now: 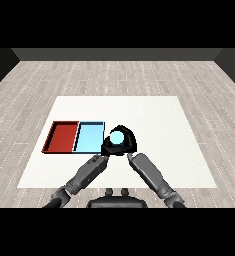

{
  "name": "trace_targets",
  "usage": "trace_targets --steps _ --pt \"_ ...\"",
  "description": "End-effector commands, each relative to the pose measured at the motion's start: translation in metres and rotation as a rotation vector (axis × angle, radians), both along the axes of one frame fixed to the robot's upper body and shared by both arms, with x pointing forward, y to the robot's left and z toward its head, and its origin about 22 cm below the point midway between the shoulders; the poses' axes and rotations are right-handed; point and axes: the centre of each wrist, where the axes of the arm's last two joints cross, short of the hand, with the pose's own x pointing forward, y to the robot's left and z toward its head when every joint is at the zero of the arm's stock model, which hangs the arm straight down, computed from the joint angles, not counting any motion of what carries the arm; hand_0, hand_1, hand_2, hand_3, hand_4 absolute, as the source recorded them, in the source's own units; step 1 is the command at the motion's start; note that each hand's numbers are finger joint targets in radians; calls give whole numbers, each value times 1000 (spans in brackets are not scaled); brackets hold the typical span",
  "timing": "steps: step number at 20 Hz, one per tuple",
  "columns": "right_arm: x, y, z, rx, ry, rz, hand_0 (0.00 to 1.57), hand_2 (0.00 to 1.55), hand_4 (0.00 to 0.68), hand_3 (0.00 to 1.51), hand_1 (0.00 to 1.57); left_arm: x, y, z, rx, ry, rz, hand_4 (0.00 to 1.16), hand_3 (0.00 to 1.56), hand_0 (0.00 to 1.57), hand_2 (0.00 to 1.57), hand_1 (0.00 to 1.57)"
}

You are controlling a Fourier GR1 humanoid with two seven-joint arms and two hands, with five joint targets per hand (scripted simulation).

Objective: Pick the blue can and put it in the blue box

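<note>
Blue can (117, 136) sits clasped in the right hand (128, 143), blue box (89, 137) just left; could clip the rim going over.

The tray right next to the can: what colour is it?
Light blue tray, beside the can; seen in the head view.
</note>
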Motion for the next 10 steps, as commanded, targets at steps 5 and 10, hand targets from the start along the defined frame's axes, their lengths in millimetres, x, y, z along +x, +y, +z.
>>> trace_targets --steps 5,10 --pt "-6 2 9 52 58 75 1163 1243 397 1097 1163 0 3 -14 -21 -107 48 1056 1537 1571 1571 1571" --pt "0 -4 4 -64 23 83 0 0 0 0 0 6 0 -4 -22 -114 42 1122 1535 1571 1571 1571"
